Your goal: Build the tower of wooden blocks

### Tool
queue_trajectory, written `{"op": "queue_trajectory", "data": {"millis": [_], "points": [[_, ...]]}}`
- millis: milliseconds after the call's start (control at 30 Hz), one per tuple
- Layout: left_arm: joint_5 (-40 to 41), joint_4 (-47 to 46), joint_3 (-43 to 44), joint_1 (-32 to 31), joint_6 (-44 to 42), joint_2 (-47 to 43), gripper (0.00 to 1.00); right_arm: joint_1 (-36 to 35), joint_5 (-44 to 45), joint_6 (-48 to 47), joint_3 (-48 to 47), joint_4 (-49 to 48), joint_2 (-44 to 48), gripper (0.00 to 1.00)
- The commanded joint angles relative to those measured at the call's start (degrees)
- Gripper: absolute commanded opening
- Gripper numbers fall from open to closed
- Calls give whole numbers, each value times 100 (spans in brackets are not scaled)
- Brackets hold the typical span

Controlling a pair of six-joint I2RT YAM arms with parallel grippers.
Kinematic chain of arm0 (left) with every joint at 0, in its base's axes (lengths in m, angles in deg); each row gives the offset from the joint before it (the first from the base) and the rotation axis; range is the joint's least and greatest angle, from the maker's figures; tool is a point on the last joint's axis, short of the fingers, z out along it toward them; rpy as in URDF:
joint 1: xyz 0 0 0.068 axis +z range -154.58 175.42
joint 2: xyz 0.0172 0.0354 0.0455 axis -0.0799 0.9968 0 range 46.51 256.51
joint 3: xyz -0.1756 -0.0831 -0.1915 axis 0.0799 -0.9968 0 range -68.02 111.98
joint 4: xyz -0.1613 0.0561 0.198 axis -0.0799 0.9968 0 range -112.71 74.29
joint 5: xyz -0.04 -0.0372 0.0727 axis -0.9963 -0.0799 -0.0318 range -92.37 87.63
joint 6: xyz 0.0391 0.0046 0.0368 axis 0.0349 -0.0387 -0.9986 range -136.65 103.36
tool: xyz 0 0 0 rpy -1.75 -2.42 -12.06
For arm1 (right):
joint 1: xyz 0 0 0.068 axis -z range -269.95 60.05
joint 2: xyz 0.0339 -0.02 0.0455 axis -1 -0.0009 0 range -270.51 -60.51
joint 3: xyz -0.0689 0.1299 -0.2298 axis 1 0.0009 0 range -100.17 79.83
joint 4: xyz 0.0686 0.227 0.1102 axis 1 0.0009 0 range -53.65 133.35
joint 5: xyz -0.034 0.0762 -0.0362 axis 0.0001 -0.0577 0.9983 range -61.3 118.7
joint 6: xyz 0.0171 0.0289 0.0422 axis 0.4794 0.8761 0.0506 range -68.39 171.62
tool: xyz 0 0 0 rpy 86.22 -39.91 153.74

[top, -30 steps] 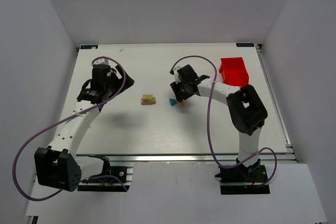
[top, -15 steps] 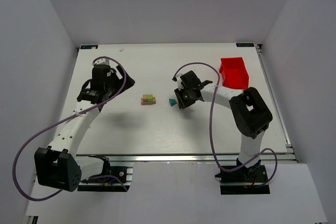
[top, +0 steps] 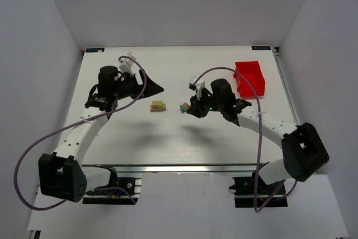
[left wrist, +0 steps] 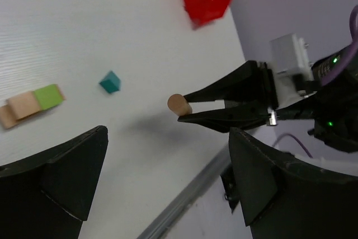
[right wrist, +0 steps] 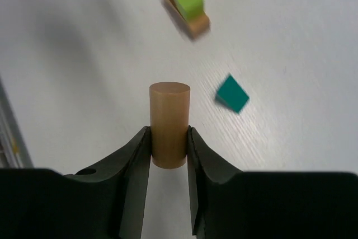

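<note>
- Wood block tower (top: 158,106): low stack mid-table, between the two arms. Lime-green block and tan block sit side by side on top of a tan base, as far as wrist cams show.
- Teal block (top: 183,107): loose on table (top: 140,138), just right of the stack, not touching it.
- R gripper (right wrist: 169,141): clamped on tan wooden cylinder (right wrist: 169,117), which stands upright between the fingers w/ its top end poking out past the tips. Held above the table, near teal block.
- L gripper (top: 154,88): fingers spread wide, nothing between them; hovers just behind-left of the stack, pointing toward R arm.
- Red bin (top: 249,78): far right of table, well apart from the blocks.
</note>
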Motion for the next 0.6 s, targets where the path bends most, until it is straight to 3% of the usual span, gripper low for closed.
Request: {"op": "queue_trajectory", "data": {"millis": [0,333,567], "points": [[-1440,-857,-220,-126,106,49,98,-42,-1245,-445,281,-1363,518,0],[-1538,-974,-176,-627,159,409,97,-130,-1897,-489,-105,-1979,414,0],[-1081,-728,-27,-847,97,523,84,-201,-1950,-577,-272,-1997,352,0]]}}
